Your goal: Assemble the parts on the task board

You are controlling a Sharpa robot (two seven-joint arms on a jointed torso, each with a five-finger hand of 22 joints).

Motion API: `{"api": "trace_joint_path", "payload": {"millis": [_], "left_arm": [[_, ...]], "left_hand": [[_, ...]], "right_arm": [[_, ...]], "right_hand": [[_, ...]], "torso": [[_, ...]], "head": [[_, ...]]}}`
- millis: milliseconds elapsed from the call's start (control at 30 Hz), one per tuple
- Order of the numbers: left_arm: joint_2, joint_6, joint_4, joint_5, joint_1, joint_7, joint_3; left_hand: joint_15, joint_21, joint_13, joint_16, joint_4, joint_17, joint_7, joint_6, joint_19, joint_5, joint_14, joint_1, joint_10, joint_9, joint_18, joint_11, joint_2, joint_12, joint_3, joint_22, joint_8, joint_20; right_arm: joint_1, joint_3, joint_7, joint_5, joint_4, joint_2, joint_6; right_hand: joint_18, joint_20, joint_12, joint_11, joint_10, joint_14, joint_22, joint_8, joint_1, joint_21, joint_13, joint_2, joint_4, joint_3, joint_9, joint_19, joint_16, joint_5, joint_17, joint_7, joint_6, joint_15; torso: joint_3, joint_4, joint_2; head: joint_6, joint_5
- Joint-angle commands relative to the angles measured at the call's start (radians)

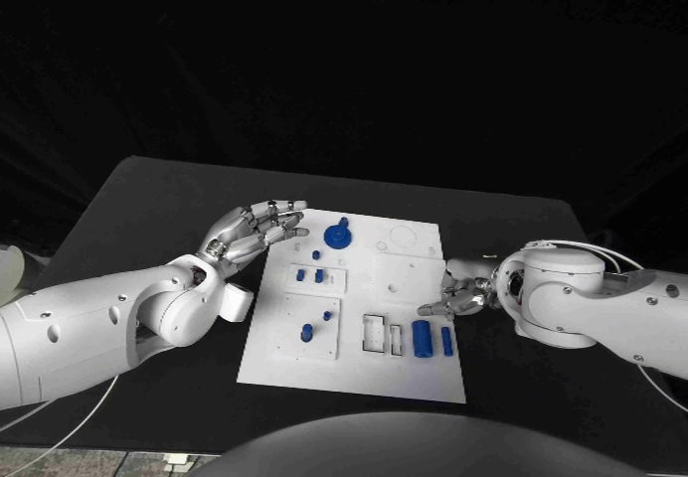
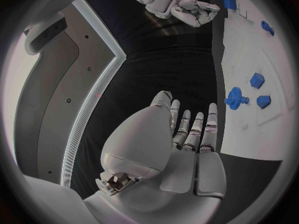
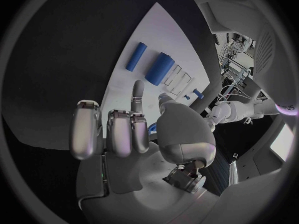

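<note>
The white task board [image 1: 359, 370] lies mid-table. A round blue part [image 1: 338, 236] sits near its far left corner, with small blue parts [image 1: 310, 275] closer in. Two blue cylinders [image 1: 431, 339] lie by the near right edge beside empty slots [image 1: 383, 335]. My left hand [image 1: 256, 231] hovers at the board's far left corner, fingers straight and apart, holding nothing; the left wrist view shows it [image 2: 187, 134] over black table beside the round part [image 2: 235, 98]. My right hand [image 1: 453, 294] sits at the board's right edge with fingers [image 3: 118, 132] partly curled. A sliver of blue [image 3: 151, 128] shows by its thumb; whether it is held is unclear.
The black table [image 1: 158, 199] surrounds the board, with bare surface on the left and far side. My right forearm [image 1: 574, 298] lies over the table to the right of the board. More small blue parts [image 1: 317, 325] stand in the board's near left panel.
</note>
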Motion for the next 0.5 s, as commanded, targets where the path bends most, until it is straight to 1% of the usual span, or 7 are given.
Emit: {"api": "trace_joint_path", "payload": {"millis": [33, 133, 233, 300, 500], "left_arm": [[0.000, 0.021, 0.002, -0.006, -0.001, -0.004, 0.001], [0.000, 0.023, 0.002, -0.006, -0.001, -0.011, 0.001], [0.001, 0.025, 0.001, -0.006, -0.001, -0.018, 0.001], [0.002, 0.027, -0.001, -0.006, -0.001, -0.021, 0.001], [0.003, 0.028, -0.004, -0.006, -0.009, -0.025, 0.001]], "left_hand": [[0.007, 0.001, -0.002, 0.004, 0.001, 0.001, 0.001, 0.002, 0.007, 0.004, 0.001, 0.013, -0.002, -0.001, 0.003, 0.003, -0.001, -0.005, 0.006, -0.001, -0.004, 0.000], [0.008, 0.001, -0.002, 0.004, 0.001, 0.001, 0.001, 0.002, 0.007, 0.004, 0.001, 0.013, -0.003, -0.002, 0.003, 0.004, -0.001, -0.007, 0.007, -0.001, -0.005, 0.000], [0.010, 0.001, -0.002, 0.004, 0.001, 0.001, 0.002, 0.000, 0.007, 0.004, 0.001, 0.014, -0.005, -0.002, 0.002, 0.005, -0.001, -0.010, 0.008, -0.002, -0.006, 0.000], [0.012, 0.001, -0.002, 0.004, 0.001, 0.001, 0.003, 0.000, 0.007, 0.004, 0.001, 0.014, -0.006, -0.002, 0.002, 0.007, -0.001, -0.013, 0.009, -0.003, -0.007, 0.000], [0.013, 0.001, -0.002, 0.004, 0.001, 0.001, 0.003, -0.001, 0.008, 0.004, 0.001, 0.015, -0.007, -0.003, 0.002, 0.008, -0.001, -0.014, 0.010, -0.003, -0.008, 0.000]], "right_arm": [[-0.005, 0.000, -0.008, -0.051, 0.016, -0.004, -0.058], [-0.009, 0.000, -0.008, -0.048, 0.023, -0.009, -0.067], [-0.020, 0.000, -0.010, -0.044, 0.030, -0.014, -0.075], [-0.027, 0.000, -0.012, -0.043, 0.034, -0.016, -0.084], [-0.050, -0.001, -0.021, -0.041, 0.044, -0.021, -0.105]], "right_hand": [[-0.009, -0.006, 0.004, -0.006, 0.105, 0.067, 0.197, 0.002, 0.006, 0.008, 0.263, 0.000, -0.001, 0.011, 0.010, 0.041, 0.006, 0.007, 0.035, 0.001, -0.009, -0.005], [-0.009, -0.007, 0.004, -0.006, 0.105, 0.067, 0.197, 0.001, 0.015, 0.010, 0.263, 0.000, -0.003, 0.015, 0.018, 0.041, 0.007, 0.010, 0.035, 0.001, -0.012, -0.006], [-0.009, -0.007, 0.004, -0.006, 0.105, 0.066, 0.196, 0.000, 0.020, 0.009, 0.263, 0.000, -0.003, 0.018, 0.024, 0.040, 0.005, 0.014, 0.032, 0.002, -0.016, -0.006], [-0.009, -0.007, 0.004, -0.006, 0.105, 0.066, 0.196, -0.001, 0.021, 0.007, 0.263, 0.000, -0.003, 0.018, 0.026, 0.039, 0.004, 0.015, 0.030, 0.002, -0.017, -0.006], [-0.008, -0.006, 0.004, -0.004, 0.105, 0.064, 0.194, -0.008, 0.021, 0.003, 0.263, -0.005, 0.000, 0.017, 0.034, 0.037, 0.000, 0.014, 0.022, 0.005, -0.031, -0.004]], "torso": [[-0.0002, -0.0012, 0.000], [-0.0002, -0.0008, 0.000], [-0.0008, -0.0008, -0.001], [-0.0006, -0.0012, 0.000], [-0.0008, -0.0002, -0.001]], "head": [[0.000, 0.000], [0.000, -0.001], [0.000, -0.001], [0.000, -0.001], [0.000, -0.003]]}}
